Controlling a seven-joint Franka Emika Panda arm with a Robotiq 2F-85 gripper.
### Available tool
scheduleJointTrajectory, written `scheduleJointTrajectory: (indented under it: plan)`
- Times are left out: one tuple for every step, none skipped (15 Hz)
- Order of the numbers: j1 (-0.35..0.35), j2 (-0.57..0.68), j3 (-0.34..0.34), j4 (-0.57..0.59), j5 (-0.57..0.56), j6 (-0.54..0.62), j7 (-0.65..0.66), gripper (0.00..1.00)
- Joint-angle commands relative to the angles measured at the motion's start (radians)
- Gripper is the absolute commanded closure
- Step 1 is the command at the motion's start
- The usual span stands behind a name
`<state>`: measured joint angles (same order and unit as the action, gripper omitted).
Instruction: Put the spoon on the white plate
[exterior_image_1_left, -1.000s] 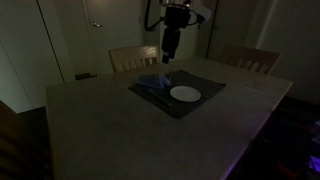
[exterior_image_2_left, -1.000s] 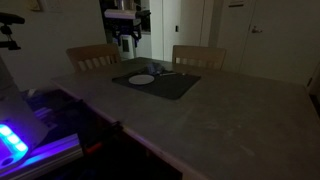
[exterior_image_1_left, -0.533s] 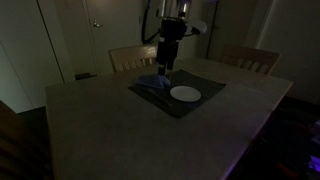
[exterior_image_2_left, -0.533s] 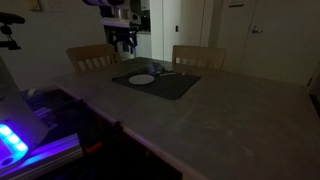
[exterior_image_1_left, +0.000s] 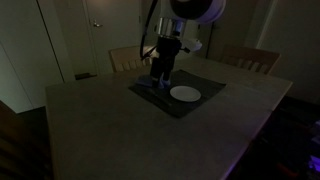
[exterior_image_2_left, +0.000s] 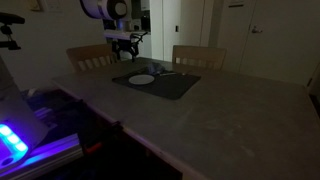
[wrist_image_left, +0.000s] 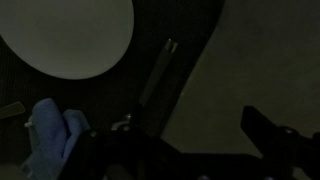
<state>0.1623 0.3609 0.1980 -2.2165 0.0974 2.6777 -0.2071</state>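
On the desk (exterior_image_1_left: 100, 130): we see a dark mat (exterior_image_1_left: 200, 106) near the far edge. It carries the white plate (exterior_image_1_left: 185, 94), a blue cloth (exterior_image_1_left: 149, 84) and the spoon. All of this is very dim in both exterior views.
Spoon (wrist_image_left: 155, 78): in the wrist view it lies flat on the mat, slanted, just beside the plate's rim but not on the plate. We can only faintly make it out in the second exterior view.
Jaws: they stand spread wide apart in the wrist view, with nothing held between them. We see mat, bare desk and the spoon's handle in the gap.
Spoon against the jaws: its lower end runs down close to the finger (wrist_image_left: 105, 150) on the cloth's side. The rest of it reaches away from the jaws, along the plate. We cannot tell whether that finger touches it. The other finger is well apart from it, over the bare desk past the mat's edge.
White plate (wrist_image_left: 65, 35): it fills the top corner of the wrist view, and the part we see is bare.
Blue cloth (wrist_image_left: 50, 135): it lies bunched on the mat, beside the plate and right against the nearer finger.
Arm (exterior_image_1_left: 192, 10): it reaches down over the cloth's end of the mat, low above it.
Chairs (exterior_image_2_left: 90, 57): two stand behind the desk.
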Motion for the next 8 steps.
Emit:
scheduleJointTrajectory:
  plan:
    - [-0.004,0.084,0.005,0.045,-0.007,0.071,0.046,0.00]
    - [0.003,0.094,-0.004,0.045,-0.020,0.083,0.067,0.00]
    - [0.006,0.102,-0.011,0.047,-0.029,0.086,0.085,0.00]
    - [0.007,0.114,-0.017,0.050,-0.035,0.098,0.100,0.00]
    - [0.003,0.118,-0.017,0.051,-0.035,0.097,0.110,0.00]
    - [0.002,0.122,-0.018,0.052,-0.035,0.098,0.120,0.00]
    - [0.002,0.129,-0.020,0.056,-0.037,0.098,0.129,0.00]
    - [0.002,0.133,-0.020,0.062,-0.037,0.093,0.135,0.00]
